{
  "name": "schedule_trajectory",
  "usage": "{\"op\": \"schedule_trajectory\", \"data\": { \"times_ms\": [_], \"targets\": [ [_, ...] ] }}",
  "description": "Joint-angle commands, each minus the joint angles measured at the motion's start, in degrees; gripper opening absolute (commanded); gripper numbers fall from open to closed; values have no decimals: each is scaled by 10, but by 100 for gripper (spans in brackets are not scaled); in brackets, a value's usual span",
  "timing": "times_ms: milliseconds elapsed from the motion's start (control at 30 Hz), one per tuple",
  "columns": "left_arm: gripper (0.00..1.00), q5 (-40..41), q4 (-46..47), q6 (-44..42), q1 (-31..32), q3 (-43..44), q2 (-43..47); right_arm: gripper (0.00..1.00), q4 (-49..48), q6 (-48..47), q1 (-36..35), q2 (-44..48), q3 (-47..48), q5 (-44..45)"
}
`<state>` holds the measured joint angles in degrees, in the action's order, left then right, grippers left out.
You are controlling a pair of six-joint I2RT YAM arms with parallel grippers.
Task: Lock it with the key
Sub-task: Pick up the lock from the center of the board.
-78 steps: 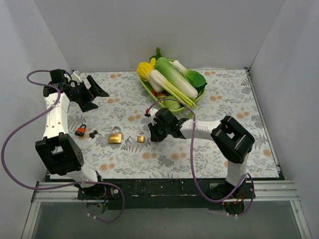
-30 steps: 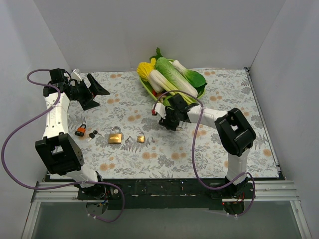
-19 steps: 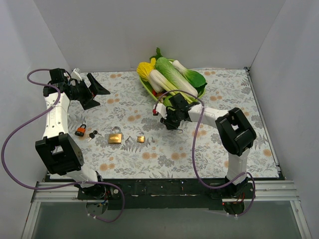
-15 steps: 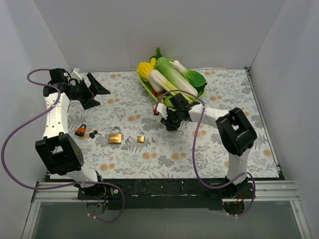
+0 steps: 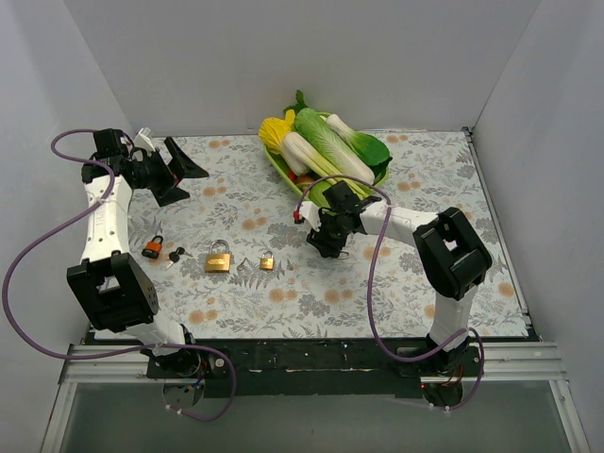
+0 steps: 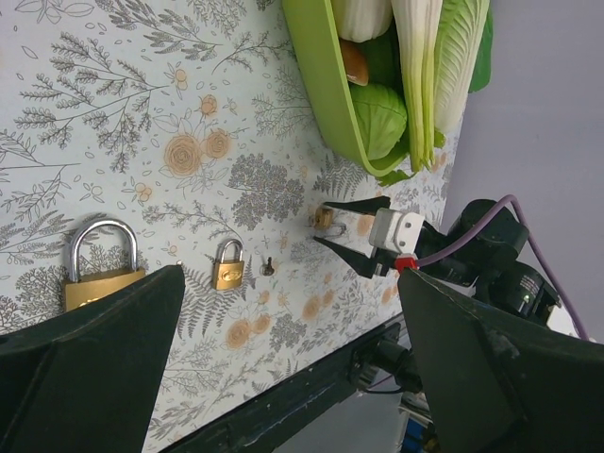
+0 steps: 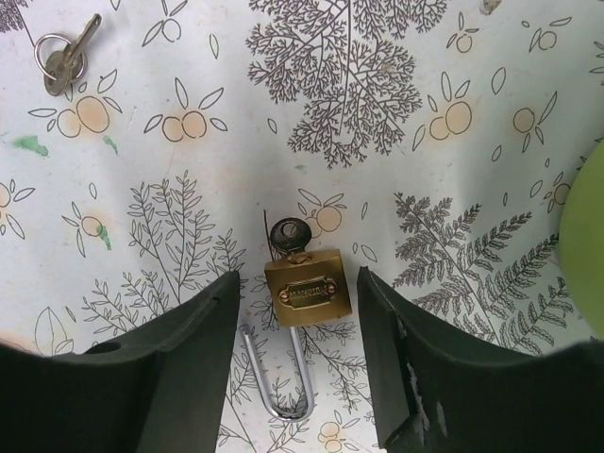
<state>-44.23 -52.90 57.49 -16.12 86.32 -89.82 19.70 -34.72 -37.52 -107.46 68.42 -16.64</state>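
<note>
Right wrist view, looking straight down at a floral table cover. A small brass padlock (image 7: 307,293) lies flat between the spread fingers of the right gripper (image 7: 295,278), which holds nothing. A key (image 7: 288,233) sits in the keyhole, its dark head at 12 o'clock from the body. The steel shackle (image 7: 278,377) points to 6 o'clock and sits off toward the left. It is probably sprung open, though the angle makes that hard to confirm. A spare key on a ring (image 7: 58,55) lies well apart at 11 o'clock.

Seen from the overhead camera, the lock is near the table's middle, just at 6 o'clock of the green vegetable tray (image 6: 321,85). The left gripper (image 6: 291,272) hangs wide open and empty, well apart at the far left.

The lock body will likely slide on the cover. The fingers should therefore close squarely across the key head, and the shackle should be pushed home before the key is turned. A skewed pinch could flick the key out.
</note>
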Motion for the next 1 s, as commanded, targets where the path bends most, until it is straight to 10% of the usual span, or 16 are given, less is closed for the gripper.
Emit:
{"op": "schedule_trajectory", "data": {
  "times_ms": [0,267,400,700,967],
  "targets": [
    [98,-9,10,-2,0,7,13,59,36,-19,-1,5,-8,10],
    [98,2,11,-15,-1,10,21,33,51,-39,-1,-24,-1,6],
    [98,1,17,-28,1,24,22,2,59,-37,-1,-15,0,1],
    [98,-95,116,-84,0,-2,58,1,139,11,2,35,81,-90],
    [98,-242,127,-353,15,-52,118,1,265,39,9,72,168,-198]
  ]
}}
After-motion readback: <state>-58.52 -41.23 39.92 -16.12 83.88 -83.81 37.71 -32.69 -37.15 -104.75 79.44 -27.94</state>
